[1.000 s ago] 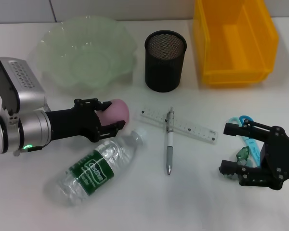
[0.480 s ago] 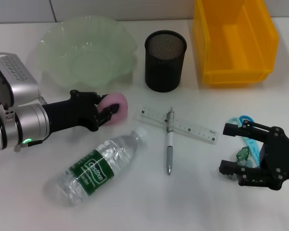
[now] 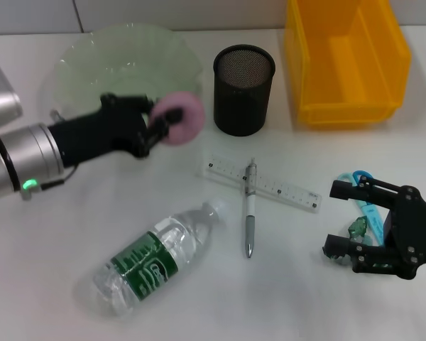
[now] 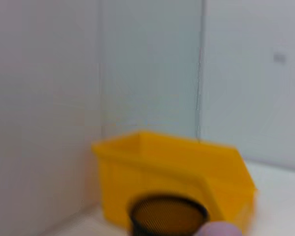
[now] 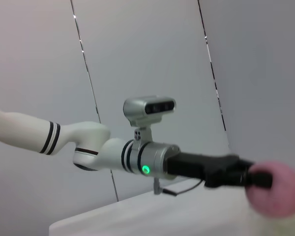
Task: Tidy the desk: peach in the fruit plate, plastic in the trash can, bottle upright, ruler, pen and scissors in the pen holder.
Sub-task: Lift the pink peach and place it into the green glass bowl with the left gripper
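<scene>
My left pincer (image 3: 158, 126) pinches the peach (image 3: 182, 118) above the table; next I carry it over the fruit plate (image 3: 85, 67) and release.

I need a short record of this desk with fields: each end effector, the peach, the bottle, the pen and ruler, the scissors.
left end effector: shut on the peach, lifted by the plate rim
right end effector: open, over the scissors
bottle: lying on its side
pen: lying across the ruler
holder: upright, nothing seen inside
bin: nothing seen inside
</scene>
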Controlling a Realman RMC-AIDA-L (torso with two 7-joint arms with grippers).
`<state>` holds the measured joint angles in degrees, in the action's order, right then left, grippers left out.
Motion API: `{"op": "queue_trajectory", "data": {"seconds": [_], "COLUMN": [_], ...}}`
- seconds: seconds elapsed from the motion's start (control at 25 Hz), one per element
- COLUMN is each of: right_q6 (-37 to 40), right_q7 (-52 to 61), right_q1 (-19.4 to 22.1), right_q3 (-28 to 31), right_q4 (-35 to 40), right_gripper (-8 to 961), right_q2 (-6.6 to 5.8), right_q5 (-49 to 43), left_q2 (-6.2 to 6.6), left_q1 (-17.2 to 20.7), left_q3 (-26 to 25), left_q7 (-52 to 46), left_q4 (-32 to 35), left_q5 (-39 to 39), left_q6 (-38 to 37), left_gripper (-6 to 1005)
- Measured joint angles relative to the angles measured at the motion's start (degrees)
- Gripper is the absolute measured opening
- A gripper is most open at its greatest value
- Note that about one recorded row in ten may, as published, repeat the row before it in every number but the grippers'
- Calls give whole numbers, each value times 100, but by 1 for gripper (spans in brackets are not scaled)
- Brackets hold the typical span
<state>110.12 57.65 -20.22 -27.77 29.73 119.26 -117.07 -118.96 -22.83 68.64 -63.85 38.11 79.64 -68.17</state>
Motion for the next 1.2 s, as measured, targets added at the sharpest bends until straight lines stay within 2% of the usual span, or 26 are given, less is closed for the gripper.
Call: {"op": "queue_trajectory", "data": {"seconds": [0.16, 0.24, 0.48, 0.68, 0.88, 1.04, 1.2], "right_q6": [1, 1, -2, -6, -9, -9, 12], "right_q7": [0, 0, 0, 0, 0, 0, 2], "right_q1": [-8, -15, -1, -16, -18, -1, 63], "right_q3": [-8, -11, -10, -1, 0, 8, 25], "right_q4": [-3, -3, -17, -48, -63, -65, -61], "right_gripper": [834, 834, 834, 834, 834, 834, 834], "right_q2": [1, 6, 9, 9, 10, 10, 2], "right_q5": [0, 0, 0, 1, 22, 55, 229], "left_q2": [-19, -22, -15, -23, -22, -21, -14], "left_q1": [4, -123, -453, -504, -464, -370, -201], "left_q3": [86, 170, 147, 211, 211, 211, 308], "left_q7": [969, 1701, 2608, 2750, 2759, 2746, 2636], "left_q4": [-230, -611, -1335, -1438, -1443, -1475, -1521], "left_q5": [-1295, -2231, -3129, -3347, -3360, -3368, -3362], "left_q6": [450, 734, 970, 1197, 1110, 726, -103], "left_gripper": [203, 187, 154, 147, 392, 499, 605]}}
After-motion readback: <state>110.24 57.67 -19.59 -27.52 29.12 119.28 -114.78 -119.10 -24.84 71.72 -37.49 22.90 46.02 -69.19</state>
